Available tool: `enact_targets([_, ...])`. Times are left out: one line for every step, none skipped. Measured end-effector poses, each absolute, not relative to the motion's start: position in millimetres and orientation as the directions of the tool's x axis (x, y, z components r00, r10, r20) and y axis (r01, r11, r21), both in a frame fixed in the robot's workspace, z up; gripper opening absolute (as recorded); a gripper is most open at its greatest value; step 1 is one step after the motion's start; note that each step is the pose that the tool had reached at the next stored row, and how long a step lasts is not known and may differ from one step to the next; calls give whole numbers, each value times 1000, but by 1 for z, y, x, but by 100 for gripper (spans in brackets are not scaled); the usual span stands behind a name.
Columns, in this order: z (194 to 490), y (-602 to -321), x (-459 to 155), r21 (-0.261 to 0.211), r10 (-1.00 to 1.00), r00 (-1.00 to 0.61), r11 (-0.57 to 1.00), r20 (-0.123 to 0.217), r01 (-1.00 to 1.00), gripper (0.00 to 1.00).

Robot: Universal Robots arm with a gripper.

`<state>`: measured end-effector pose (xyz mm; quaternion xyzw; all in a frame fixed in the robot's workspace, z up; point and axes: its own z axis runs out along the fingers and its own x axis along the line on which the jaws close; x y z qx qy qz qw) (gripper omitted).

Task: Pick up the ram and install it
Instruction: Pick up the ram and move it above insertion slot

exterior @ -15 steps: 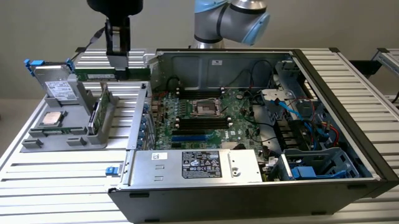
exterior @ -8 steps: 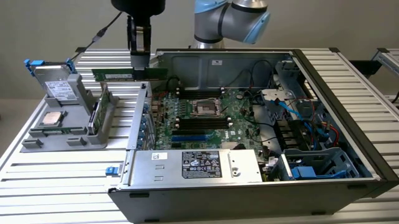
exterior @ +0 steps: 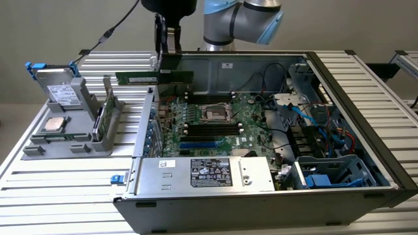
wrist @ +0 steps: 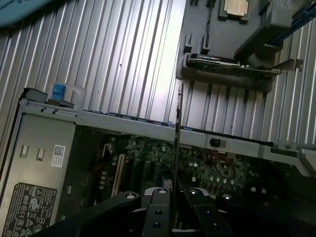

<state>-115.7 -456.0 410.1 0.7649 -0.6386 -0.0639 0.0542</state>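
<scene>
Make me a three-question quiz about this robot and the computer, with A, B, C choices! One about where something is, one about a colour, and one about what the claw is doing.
1. Where is the long, flat green ram stick?
A. Plugged into a black slot
B. Up in the air above a wall of the open grey metal computer case
C. Lying on the ribbed table

2. What colour is the small plastic latch at the case's near corner?
A. Blue
B. Red
C. Yellow

3. What is the robot's black claw doing?
A. Hanging open
B. Gripping a silver processor chip
C. Shut on the ram stick

Answers:
1 B, the stick hangs above the case wall, in no slot.
2 A, the latch is bright blue.
3 C, the claw pinches the stick's top edge.
</scene>
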Motion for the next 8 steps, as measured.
enact_targets([410,-457,-111,164,-984,176,-179,-30,-970,14])
enact_targets([410,-457,-107,164,-984,176,-179,-32,-970,14])
enact_targets([410,-458,-102,163,-984,176,-179,-35,-970,14])
enact_targets([410,-458,-98,163,-984,176,-180,-37,-970,14])
enact_targets([410,-458,-93,162,-984,176,-180,-39,-970,14])
enact_targets([410,-458,-89,162,-983,176,-181,-42,-970,14])
enact_targets([410,-458,-84,162,-983,176,-181,-45,-970,14])
enact_targets([410,-458,-79,161,-983,176,-182,-48,-970,14])
